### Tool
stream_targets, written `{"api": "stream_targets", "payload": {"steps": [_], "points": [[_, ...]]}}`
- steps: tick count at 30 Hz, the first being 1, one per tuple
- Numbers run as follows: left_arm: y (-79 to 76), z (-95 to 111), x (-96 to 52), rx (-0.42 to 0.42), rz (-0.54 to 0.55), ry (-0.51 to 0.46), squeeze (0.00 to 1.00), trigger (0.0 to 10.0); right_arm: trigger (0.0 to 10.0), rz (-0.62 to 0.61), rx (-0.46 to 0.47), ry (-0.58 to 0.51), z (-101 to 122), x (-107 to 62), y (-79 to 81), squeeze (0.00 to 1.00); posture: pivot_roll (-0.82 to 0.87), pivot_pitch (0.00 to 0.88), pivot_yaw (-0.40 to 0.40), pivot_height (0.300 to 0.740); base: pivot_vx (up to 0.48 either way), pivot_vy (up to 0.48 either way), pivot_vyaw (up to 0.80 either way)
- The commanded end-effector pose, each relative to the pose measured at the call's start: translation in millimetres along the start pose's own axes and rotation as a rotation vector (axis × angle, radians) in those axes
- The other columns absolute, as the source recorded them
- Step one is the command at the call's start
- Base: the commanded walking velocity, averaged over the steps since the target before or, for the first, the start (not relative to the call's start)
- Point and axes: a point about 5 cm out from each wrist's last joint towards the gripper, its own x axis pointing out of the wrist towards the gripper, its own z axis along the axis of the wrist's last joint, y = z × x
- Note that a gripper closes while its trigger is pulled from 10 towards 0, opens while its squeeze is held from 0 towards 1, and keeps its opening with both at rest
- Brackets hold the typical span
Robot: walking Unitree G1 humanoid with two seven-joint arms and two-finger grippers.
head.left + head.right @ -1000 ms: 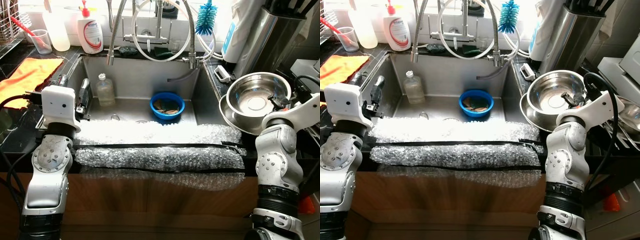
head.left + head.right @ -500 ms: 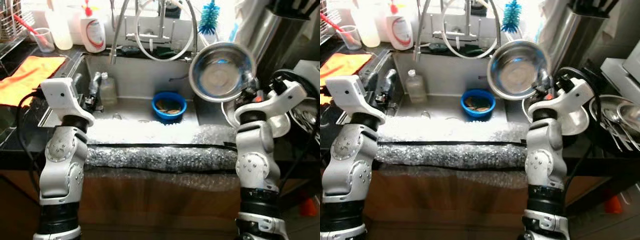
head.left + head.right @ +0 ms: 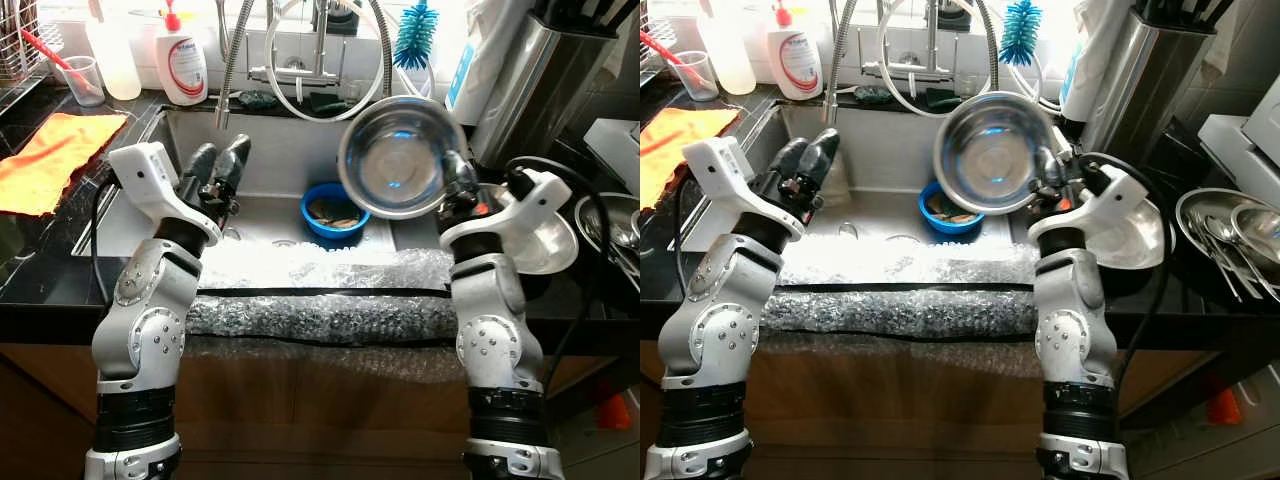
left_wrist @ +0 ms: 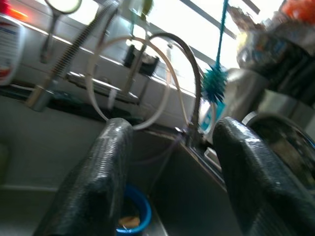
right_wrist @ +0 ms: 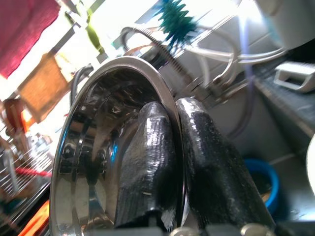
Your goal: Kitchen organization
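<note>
Right tool (image 5: 174,162) has its fingers pinched on the rim of a steel bowl (image 3: 400,170), one finger inside and one outside, so the bowl is up in the air, tipped on edge with its hollow facing the camera, right over the sink (image 3: 290,165) and just above the blue bowl (image 3: 334,211) that sits on the sink floor with some scraps in it. Left tool (image 3: 217,172) hovers over the left part of the sink, fingers spread apart and nothing between them. Bubble wrap (image 3: 320,290) is strapped along the front edge of the sink with black tape. Behind the sink there's a spring-neck faucet (image 3: 232,70), a soap bottle (image 3: 186,62) and a teal bottle brush (image 3: 413,32). An orange cloth (image 3: 50,160) lies on the black bench (image 3: 40,260) to the left, and another steel bowl (image 3: 550,235) sits on the right side by the right arm.
</note>
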Motion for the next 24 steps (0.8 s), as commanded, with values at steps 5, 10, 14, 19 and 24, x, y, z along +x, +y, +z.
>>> {"api": "stream_targets", "payload": {"steps": [5, 10, 14, 19, 24], "points": [[-13.3, -4.3, 4.0, -0.011, -0.071, 0.037, 1.0, 10.0, 10.0, 0.082, 0.005, -0.011, 3.2, -0.4, 15.7, 0.0, -0.01, 0.022, -0.072, 0.74, 0.0, 0.0, 0.0], [-13.9, -5.9, 5.0, -0.001, -0.076, 0.047, 0.0, 10.0, 10.0, 0.118, 0.005, 0.004, 0.2, -0.9, 21.7, 0.0, -0.01, 0.022, -0.071, 0.74, 0.0, 0.0, 0.0], [-13.4, -7.0, 5.2, 0.007, -0.077, 0.055, 0.0, 10.0, 10.0, 0.147, 0.013, 0.021, -3.3, -1.7, 26.6, 0.0, -0.01, 0.017, -0.07, 0.74, 0.0, 0.0, 0.0], [-18.0, -10.8, 4.8, 0.028, -0.109, 0.076, 0.0, 10.0, 10.0, 0.196, 0.015, 0.037, -5.3, -2.6, 33.9, 0.0, -0.01, 0.011, -0.069, 0.74, 0.0, 0.0, 0.0], [-20.3, -12.1, 4.9, 0.033, -0.112, 0.078, 0.0, 10.0, 10.0, 0.235, 0.019, 0.046, -5.5, -4.4, 39.0, 0.0, -0.01, 0.01, -0.069, 0.74, 0.0, 0.0, 0.0]]}}
